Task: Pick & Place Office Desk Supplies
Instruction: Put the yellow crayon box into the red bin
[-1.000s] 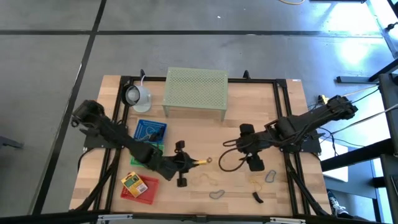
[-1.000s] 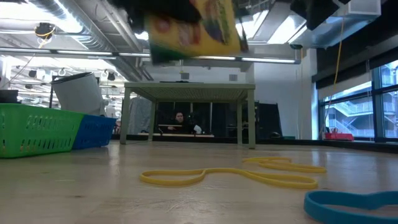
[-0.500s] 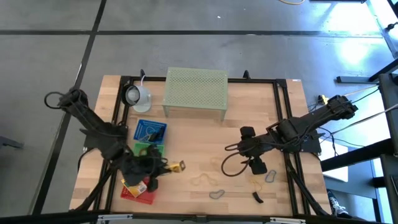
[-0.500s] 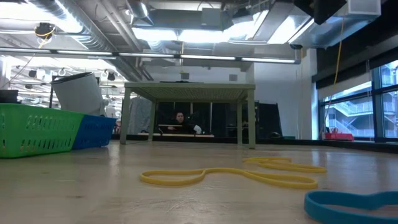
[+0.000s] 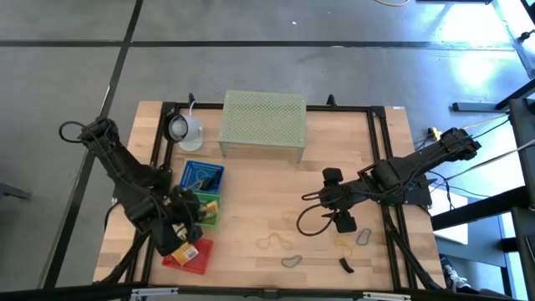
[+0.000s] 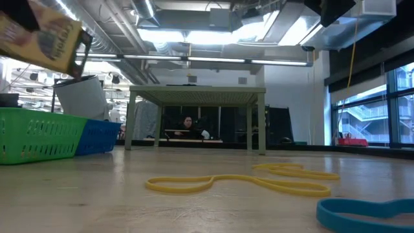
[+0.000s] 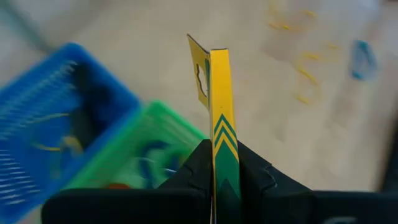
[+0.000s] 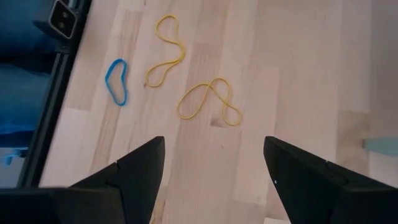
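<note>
Seen from above, the left gripper (image 5: pixel 177 227) hangs at about 8 o'clock on the bench (image 5: pixel 334 163), over the green basket (image 5: pixel 206 207) and red tray (image 5: pixel 194 256), while the right gripper (image 5: pixel 343 219) waits near 4 o'clock among loose rubber bands (image 5: pixel 276 242). In the low view the yellow box (image 6: pixel 45 35) rides high above the green basket. The left wrist view shows the fingers (image 7: pixel 255 177) clenched on the yellow box's thin edge, a narrow pinch that could let it twist or slip and miss a basket; the right wrist view shows fingers (image 8: pixel 134 168) released over yellow and blue bands.
</note>
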